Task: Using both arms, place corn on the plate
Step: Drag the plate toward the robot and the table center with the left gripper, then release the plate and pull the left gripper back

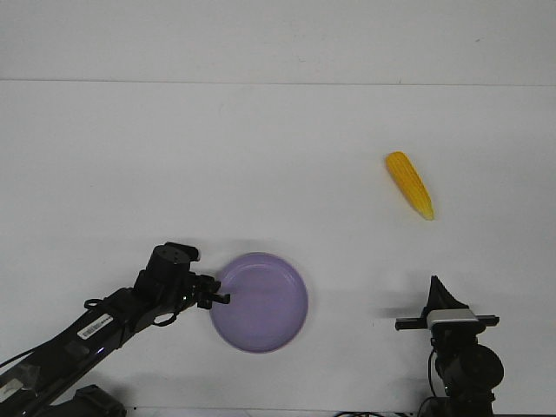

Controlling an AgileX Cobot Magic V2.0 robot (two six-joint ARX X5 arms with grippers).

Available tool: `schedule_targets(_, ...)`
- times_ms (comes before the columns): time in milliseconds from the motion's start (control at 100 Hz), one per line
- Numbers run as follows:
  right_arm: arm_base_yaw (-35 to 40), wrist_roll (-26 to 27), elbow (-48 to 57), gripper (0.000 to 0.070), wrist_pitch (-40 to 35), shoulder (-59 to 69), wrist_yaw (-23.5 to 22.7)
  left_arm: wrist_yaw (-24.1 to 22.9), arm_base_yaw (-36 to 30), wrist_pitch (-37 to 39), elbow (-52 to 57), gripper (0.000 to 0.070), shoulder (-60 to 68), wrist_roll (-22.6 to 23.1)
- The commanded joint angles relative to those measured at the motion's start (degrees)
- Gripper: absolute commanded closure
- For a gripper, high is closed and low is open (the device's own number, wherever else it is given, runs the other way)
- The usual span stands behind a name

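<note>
The corn [410, 184] lies on the white table at the right, its paler tip pointing toward the near right. The lavender plate [261, 302] sits near the front centre with nothing on it. My left gripper [218, 293] reaches in from the lower left, and its fingers close over the plate's left rim. My right gripper [435, 292] stands at the front right, fingers together and pointing away from me. It holds nothing and is well short of the corn.
The white table top runs back to a pale wall line at the far edge. The left arm's black links [95, 326] lie along the front left corner. No other objects show.
</note>
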Motion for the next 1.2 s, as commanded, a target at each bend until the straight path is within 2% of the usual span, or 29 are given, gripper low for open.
schedule_targets(0, -0.02, 0.52, -0.17, 0.0692, 0.59, 0.02, 0.0, -0.02, -0.44, 0.11, 0.66, 0.0695, 1.25, -0.42)
schedule_targets(50, -0.02, 0.52, -0.17, 0.0692, 0.59, 0.02, 0.0, -0.02, -0.44, 0.04, 0.66, 0.0666, 1.51, 0.07)
schedule_targets(80, -0.02, 0.52, -0.17, 0.0692, 0.59, 0.02, 0.0, -0.04, -0.44, 0.04, 0.66, 0.0616, 1.49, 0.28)
schedule_targets(190, -0.02, 0.52, -0.17, 0.0692, 0.59, 0.02, 0.0, -0.2, -0.44, 0.57, 0.68, 0.0276, 1.29, 0.37)
schedule_targets(220, -0.02, 0.52, -0.17, 0.0692, 0.59, 0.02, 0.0, -0.22, -0.44, 0.68, 0.7, 0.0219, 1.18, 0.37)
schedule_targets(250, -0.02, 0.52, -0.17, 0.0692, 0.59, 0.02, 0.0, -0.2, -0.44, 0.94, 0.7, 0.0194, 1.01, 0.37)
schedule_targets(400, -0.02, 0.52, -0.17, 0.0692, 0.59, 0.02, 0.0, -0.2, -0.44, 2.49, 0.7, 0.0195, -2.29, 1.31)
schedule_targets(560, -0.02, 0.52, -0.17, 0.0692, 0.59, 0.02, 0.0, -0.81, -0.33, 4.28, 0.72, 0.0197, -12.57, 4.11)
schedule_targets(820, -0.02, 0.85, -0.17, 0.0693, 0.76, 0.02, 0.0, -11.56, -0.33, -2.27, -0.22, 0.0198, -36.72, 8.33)
schedule_targets(950, 0.02, 12.24, -0.17, 0.0693, 0.46, 0.02, -0.24, -13.75, -0.33, -5.79, -4.31, 0.0198, -48.15, 8.76)
schedule_targets(1000, 0.02, 13.25, -0.17, 0.0693, 0.37, 0.02, -0.2, -14.56, -0.33, -7.21, -6.19, 0.0198, -51.54, 8.26)
schedule_targets(1080, 0.02, 14.91, -0.17, 0.0693, 1.09, 0.02, -0.02, -15.47, -0.33, -6.84, -8.2, 0.0199, -55.47, 4.87)
schedule_targets(1190, 0.02, 19.02, 0.31, 0.0695, 4.79, 0.02, -0.04, -15.47, -0.33, -6.69, -8.31, 0.0201, -56.92, 4.44)
